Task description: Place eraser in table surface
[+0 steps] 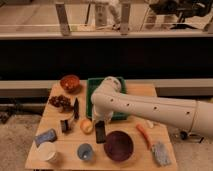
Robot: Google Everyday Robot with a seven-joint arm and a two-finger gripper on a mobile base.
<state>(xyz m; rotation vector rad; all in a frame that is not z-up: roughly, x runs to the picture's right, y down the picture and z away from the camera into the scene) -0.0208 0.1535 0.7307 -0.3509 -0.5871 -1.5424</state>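
Since jaws clench dark rectangular block eraser (100,132) by top end, tan wooden counter (50,119) just below, you likely carry stiff, light load.

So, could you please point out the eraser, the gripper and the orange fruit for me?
eraser (100,133), camera view, middle of the dark block's front face.
gripper (99,122), camera view, its tip, right at the eraser's top end.
orange fruit (86,125), camera view, centre of its rounded skin.

White dotted arm (150,107), pincer (100,121) beneath elbow (107,92)
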